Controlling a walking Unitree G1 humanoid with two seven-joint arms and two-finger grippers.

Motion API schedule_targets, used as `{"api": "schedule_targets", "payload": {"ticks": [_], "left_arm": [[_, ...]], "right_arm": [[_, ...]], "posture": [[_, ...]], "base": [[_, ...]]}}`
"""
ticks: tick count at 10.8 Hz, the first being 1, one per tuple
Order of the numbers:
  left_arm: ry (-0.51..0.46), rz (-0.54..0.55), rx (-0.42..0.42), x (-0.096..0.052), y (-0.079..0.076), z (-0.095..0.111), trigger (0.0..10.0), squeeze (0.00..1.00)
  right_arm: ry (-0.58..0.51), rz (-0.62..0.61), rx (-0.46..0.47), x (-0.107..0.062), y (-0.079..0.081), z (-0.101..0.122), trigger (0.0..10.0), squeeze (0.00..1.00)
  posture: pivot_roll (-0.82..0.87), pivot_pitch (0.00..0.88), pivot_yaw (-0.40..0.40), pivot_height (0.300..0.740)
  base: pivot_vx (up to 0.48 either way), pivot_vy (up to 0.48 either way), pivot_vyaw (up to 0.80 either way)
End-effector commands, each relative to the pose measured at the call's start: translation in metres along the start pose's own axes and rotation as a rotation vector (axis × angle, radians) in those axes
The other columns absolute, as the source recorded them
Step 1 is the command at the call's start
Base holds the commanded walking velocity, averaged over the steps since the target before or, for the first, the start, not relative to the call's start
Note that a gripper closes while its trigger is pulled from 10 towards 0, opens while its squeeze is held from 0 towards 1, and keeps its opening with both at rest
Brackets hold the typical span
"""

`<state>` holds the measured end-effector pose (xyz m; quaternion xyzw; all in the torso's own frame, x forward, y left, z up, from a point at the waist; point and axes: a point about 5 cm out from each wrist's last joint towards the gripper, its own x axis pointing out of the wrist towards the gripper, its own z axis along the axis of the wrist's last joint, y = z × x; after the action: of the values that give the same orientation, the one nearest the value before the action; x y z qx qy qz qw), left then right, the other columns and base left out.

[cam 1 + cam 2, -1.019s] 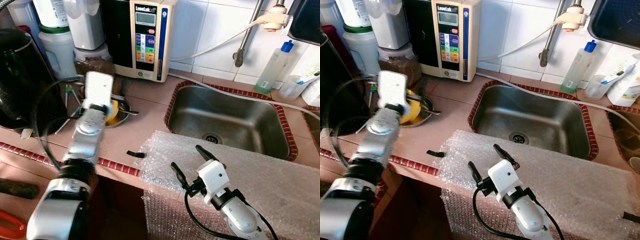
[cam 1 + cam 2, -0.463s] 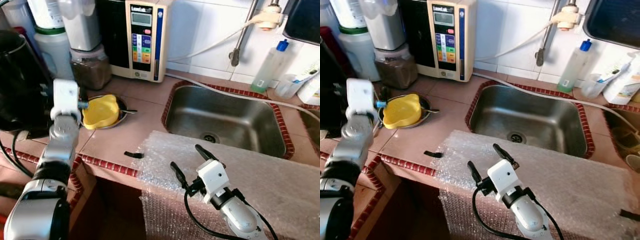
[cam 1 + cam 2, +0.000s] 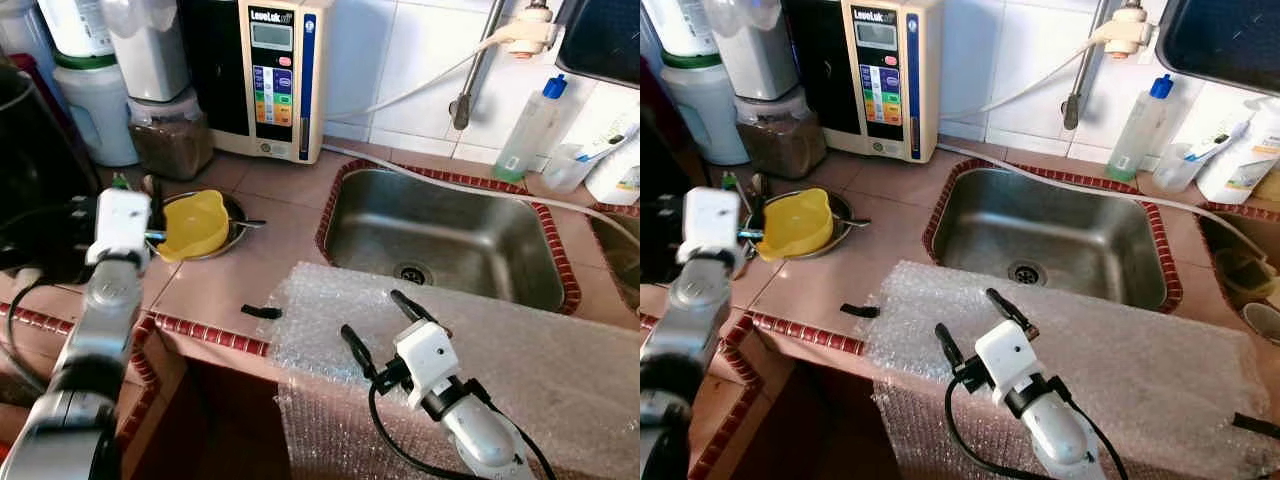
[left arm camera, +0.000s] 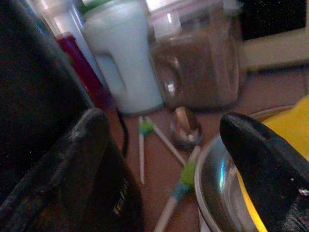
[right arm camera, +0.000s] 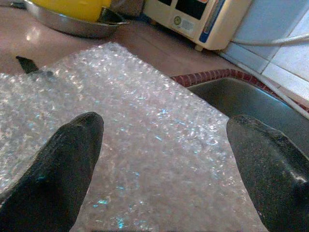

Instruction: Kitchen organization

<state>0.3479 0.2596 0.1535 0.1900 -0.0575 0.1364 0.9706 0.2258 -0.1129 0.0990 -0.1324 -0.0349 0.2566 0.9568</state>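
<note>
Left gripper (image 4: 188,169): raised at the counter's left end, just beside the metal dish; its two black fingers (image 4: 260,164) stand well apart, nothing between them.
Yellow cup (image 3: 194,223): lies in the metal dish (image 3: 240,228), just past one left finger, outside the jaws; touching or not is hard to tell, the wrist view being blurred.
Spoons (image 4: 181,140): on the counter (image 3: 215,285) behind the dish, before a jar (image 3: 171,140) of brown stuff.
Right gripper (image 3: 378,322): over the bubble wrap (image 3: 560,350) at the counter's front edge, fingers spread wide, holding nothing.
Sink (image 3: 450,235): behind the wrap.
Black scrap (image 3: 261,312): near the front edge, left of the wrap.
</note>
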Motion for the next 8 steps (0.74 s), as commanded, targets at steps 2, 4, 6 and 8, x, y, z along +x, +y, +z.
{"api": "schedule_targets", "payload": {"ticks": [2,4,6,8], "left_arm": [[-0.132,0.051,0.011,-0.014,0.017,0.014,10.0,0.00],[-0.182,0.030,0.016,-0.027,0.018,0.020,10.0,0.00],[-0.187,-0.041,0.006,-0.034,0.011,0.021,10.0,0.00],[-0.079,-0.162,0.033,-0.058,0.007,-0.006,10.0,0.00]], "right_arm": [[0.012,0.003,-0.010,0.000,-0.003,-0.003,10.0,0.00],[0.013,0.011,-0.008,0.000,-0.003,-0.004,10.0,0.00],[0.011,0.019,-0.012,0.001,-0.003,-0.004,10.0,0.00],[0.010,0.017,-0.012,0.001,-0.002,-0.004,10.0,0.00]], "posture": [[0.13,0.000,-0.028,0.740],[0.15,0.000,-0.044,0.740],[0.15,0.000,-0.045,0.740],[0.15,0.000,-0.044,0.740]], "base": [[0.000,0.000,0.00],[0.000,0.000,0.00],[0.000,0.000,0.00],[0.000,0.000,0.00]]}}
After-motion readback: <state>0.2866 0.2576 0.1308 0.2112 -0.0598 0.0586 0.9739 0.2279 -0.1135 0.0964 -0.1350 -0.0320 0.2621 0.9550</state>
